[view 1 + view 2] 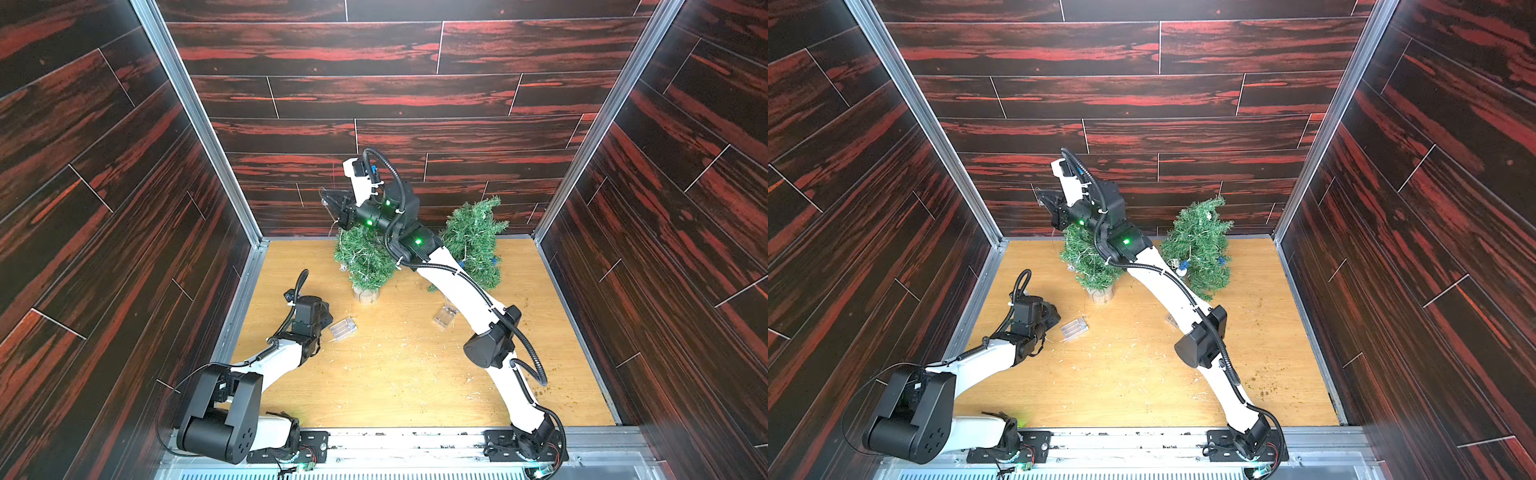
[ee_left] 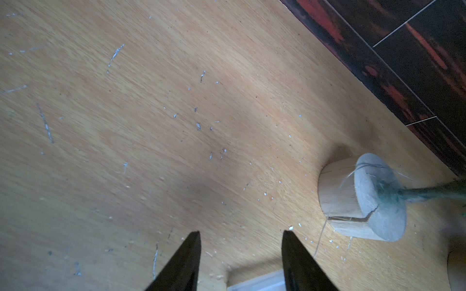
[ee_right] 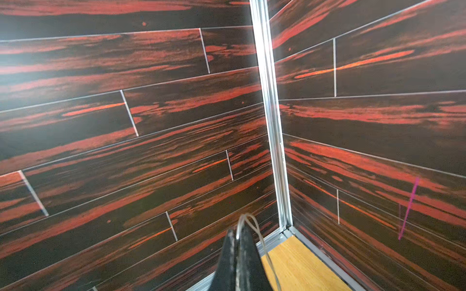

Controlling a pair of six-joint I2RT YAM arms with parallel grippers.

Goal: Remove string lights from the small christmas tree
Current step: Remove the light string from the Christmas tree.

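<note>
A small green Christmas tree (image 1: 365, 257) (image 1: 1090, 266) stands on a round wooden base (image 1: 365, 296) (image 2: 353, 199) near the back wall. Thin pale string lights (image 1: 358, 259) hang in its branches. My right gripper (image 1: 329, 198) (image 1: 1045, 198) (image 3: 238, 230) is raised above the tree and shut on a loop of the pale wire (image 3: 245, 219). My left gripper (image 1: 328, 318) (image 1: 1055, 316) (image 2: 241, 234) is low over the floor and open. A clear battery box (image 1: 343, 328) (image 1: 1074, 328) (image 2: 254, 283) lies just in front of it, near its fingertips.
A second green tree (image 1: 473, 245) (image 1: 1198, 245) carrying blue and white balls (image 1: 1183, 266) stands at the back right, partly behind my right arm. Another clear battery box (image 1: 444, 316) lies beside that arm. Dark red-streaked walls enclose the wooden floor (image 1: 395, 374), which is littered with needles.
</note>
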